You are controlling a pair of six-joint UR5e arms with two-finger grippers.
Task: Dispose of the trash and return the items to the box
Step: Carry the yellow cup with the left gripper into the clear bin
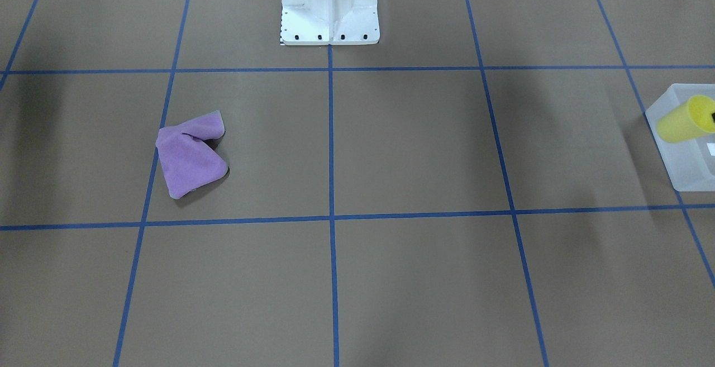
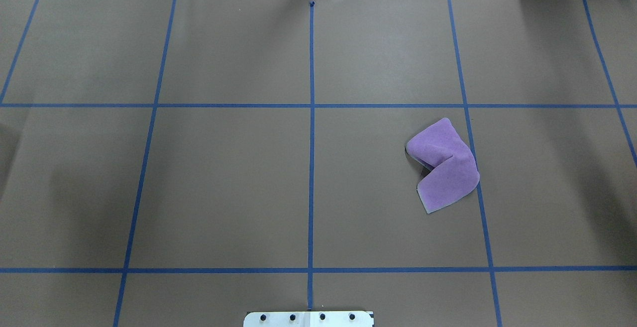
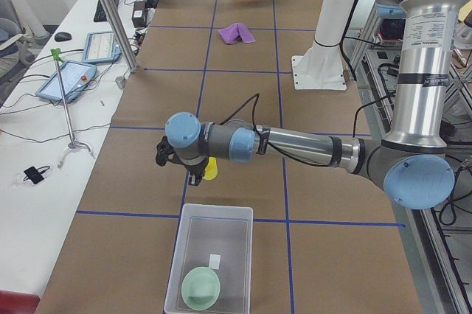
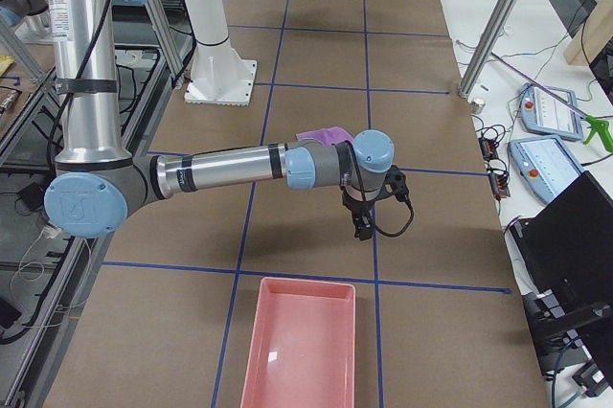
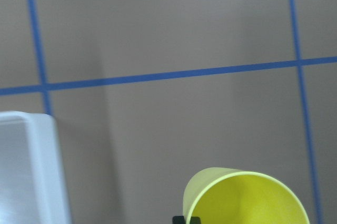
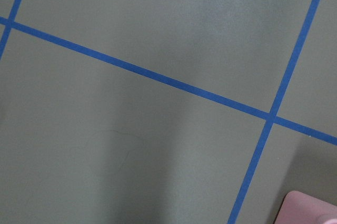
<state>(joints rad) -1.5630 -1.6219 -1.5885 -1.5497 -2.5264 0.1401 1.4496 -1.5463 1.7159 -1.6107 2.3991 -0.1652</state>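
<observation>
My left gripper (image 3: 198,175) is shut on the yellow cup (image 1: 685,120) and holds it roughly upright, over bare table beside the translucent white box (image 1: 677,157). One black fingertip (image 5: 186,219) pinches the cup's rim (image 5: 247,199). The box corner (image 5: 26,166) shows at lower left in the left wrist view. The sage-green bowl (image 3: 200,288) sits inside the box (image 3: 177,262). My right gripper (image 4: 362,223) hangs over bare table between the purple cloth (image 4: 324,133) and a pink bin (image 4: 302,351); I cannot tell whether it is open or shut.
The crumpled purple cloth (image 2: 444,165) lies on the brown paper on the robot's right. The pink bin's corner (image 6: 310,211) shows in the right wrist view. The white pedestal (image 1: 329,6) stands at the table's robot side. Blue tape lines grid the table.
</observation>
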